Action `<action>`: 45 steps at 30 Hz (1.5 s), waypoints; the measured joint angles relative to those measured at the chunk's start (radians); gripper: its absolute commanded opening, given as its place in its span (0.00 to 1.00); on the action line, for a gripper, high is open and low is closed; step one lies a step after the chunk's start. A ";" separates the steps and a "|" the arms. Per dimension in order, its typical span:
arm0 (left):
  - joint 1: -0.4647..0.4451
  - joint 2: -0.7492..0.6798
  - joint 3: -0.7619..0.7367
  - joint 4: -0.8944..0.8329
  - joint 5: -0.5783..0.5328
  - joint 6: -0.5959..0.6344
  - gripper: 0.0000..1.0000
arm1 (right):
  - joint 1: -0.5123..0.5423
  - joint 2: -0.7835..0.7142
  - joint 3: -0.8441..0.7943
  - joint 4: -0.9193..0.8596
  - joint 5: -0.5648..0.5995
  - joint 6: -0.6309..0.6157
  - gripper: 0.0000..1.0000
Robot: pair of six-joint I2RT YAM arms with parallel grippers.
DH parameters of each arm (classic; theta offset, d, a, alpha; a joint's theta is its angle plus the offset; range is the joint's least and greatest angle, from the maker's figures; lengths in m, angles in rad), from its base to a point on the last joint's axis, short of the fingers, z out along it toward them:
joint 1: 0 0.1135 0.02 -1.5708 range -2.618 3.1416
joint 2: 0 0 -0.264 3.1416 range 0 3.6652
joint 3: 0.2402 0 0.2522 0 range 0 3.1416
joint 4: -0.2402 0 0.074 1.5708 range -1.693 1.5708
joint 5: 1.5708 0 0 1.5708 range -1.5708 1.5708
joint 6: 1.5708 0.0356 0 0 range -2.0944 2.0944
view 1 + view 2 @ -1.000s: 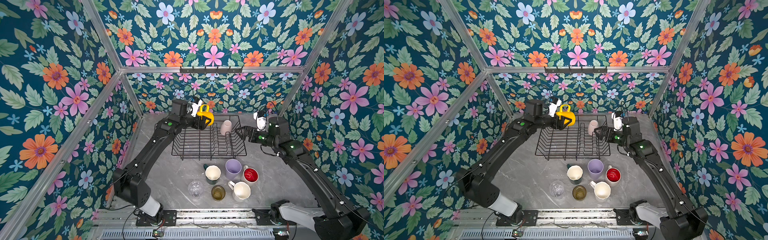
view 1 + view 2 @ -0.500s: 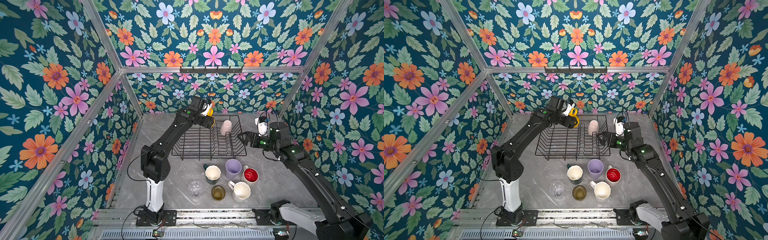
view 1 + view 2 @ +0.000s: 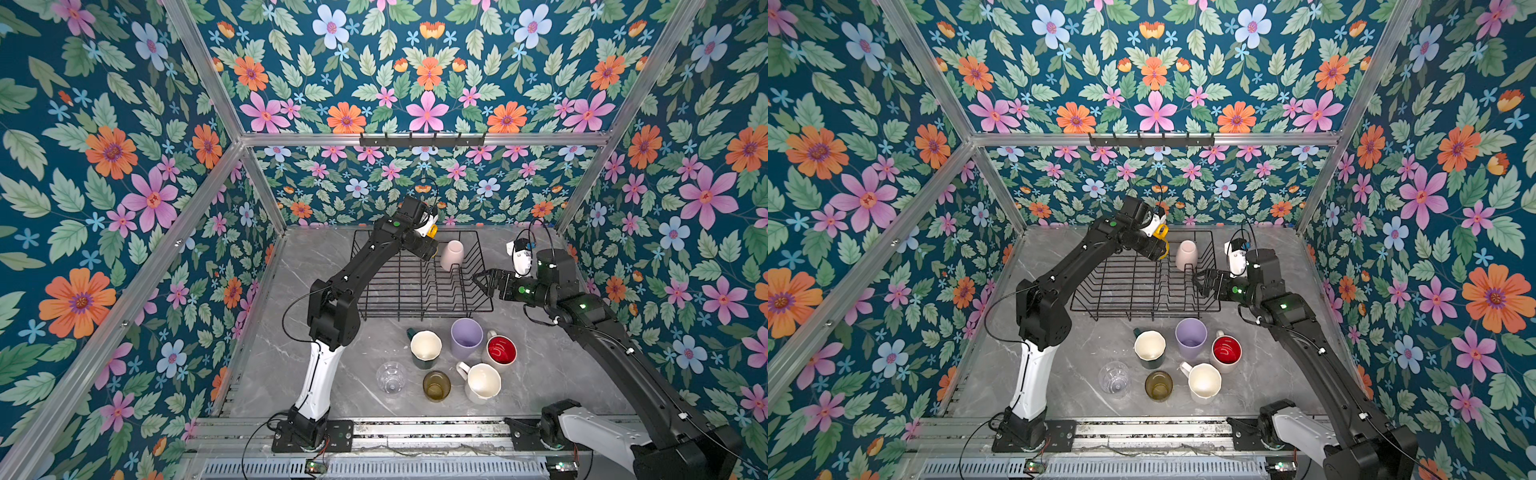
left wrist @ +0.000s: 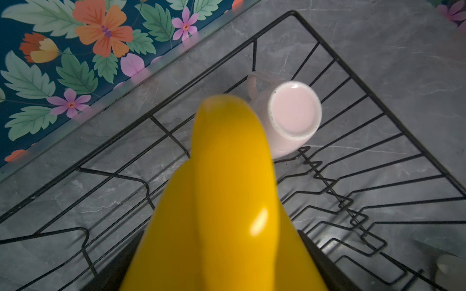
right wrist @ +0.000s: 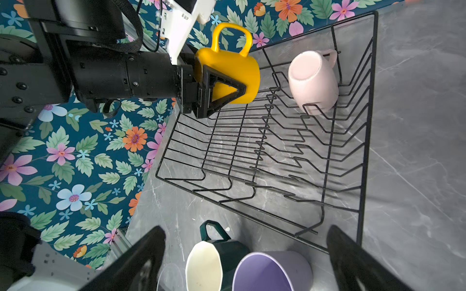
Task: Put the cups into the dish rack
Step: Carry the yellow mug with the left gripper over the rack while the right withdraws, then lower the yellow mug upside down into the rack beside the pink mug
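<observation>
- The yellow mug [image 5: 227, 73] hangs on its side over the far part of the dish rack [image 3: 399, 286], handle pointing up.
- The left pincer [image 5: 234, 83] grasps the yellow mug.
- The pale pink cup [image 3: 452, 255] stands upside down in the rack's far right corner, just beside the mug.
- The dark green mug [image 3: 424, 349], lilac tumbler [image 3: 466, 337], red-lined white mug [image 3: 500, 350], white mug [image 3: 482, 382], olive-amber glass [image 3: 436, 385] and clear glass [image 3: 391, 377] stand clustered on the surface [image 3: 540, 365] in front of the rack.
- The right pincer [image 3: 480, 283] hovers released and empty at the rack's right side.
</observation>
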 measured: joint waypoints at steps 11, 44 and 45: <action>-0.014 0.045 -0.002 0.006 -0.013 0.028 0.00 | 0.000 0.017 -0.024 0.042 -0.047 0.029 0.99; -0.046 0.164 -0.012 0.108 -0.043 0.071 0.22 | 0.000 0.022 -0.045 0.054 -0.053 0.056 0.99; -0.046 0.166 -0.012 0.108 -0.043 0.071 0.29 | 0.000 0.021 -0.046 0.054 -0.053 0.059 0.99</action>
